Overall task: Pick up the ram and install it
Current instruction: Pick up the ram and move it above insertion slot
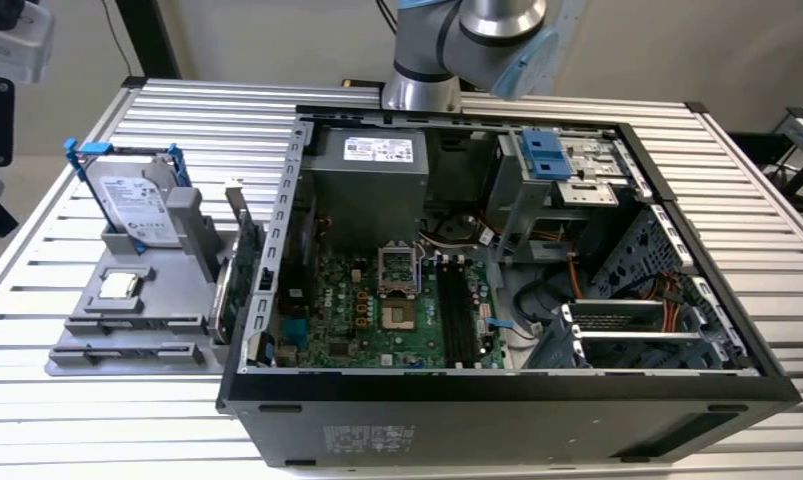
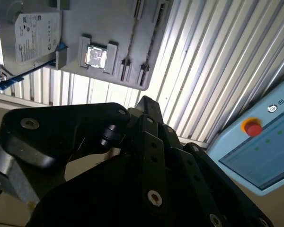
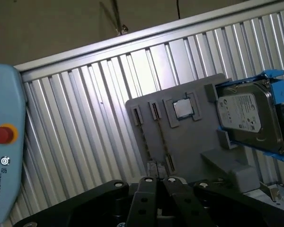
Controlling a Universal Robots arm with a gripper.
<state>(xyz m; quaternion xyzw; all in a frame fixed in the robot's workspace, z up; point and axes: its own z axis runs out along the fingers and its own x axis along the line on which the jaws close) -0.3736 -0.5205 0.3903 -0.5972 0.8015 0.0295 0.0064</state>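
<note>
A ribbed aluminium worktop [image 1: 201,120] carries an open computer case [image 1: 508,430] in the exterior view, a gray parts holder [image 1: 134,338] at its 9 o'clock. What appears to be an expansion card [image 1: 249,265] stands on edge between them, long axis 12-to-6. In both wrist views a teach pendant [image 3: 4,142] shows, and the arm's fingers [image 3: 144,201] look drawn together, empty.

1. One open computer case [image 1: 508,395], with one motherboard [image 1: 334,320] and one power supply [image 1: 368,190] inside.
2. One hard drive [image 1: 134,205].
3. One grey holder [image 1: 121,345], carrying one square processor chip [image 1: 118,285].
4. One green expansion card [image 1: 250,270].
5. One robot arm [image 1: 468,40], one gripper [image 3: 158,184].
6. One pendant [image 2: 260,151], one red button [image 2: 252,126].
7. One slatted table [image 1: 81,420].
</note>
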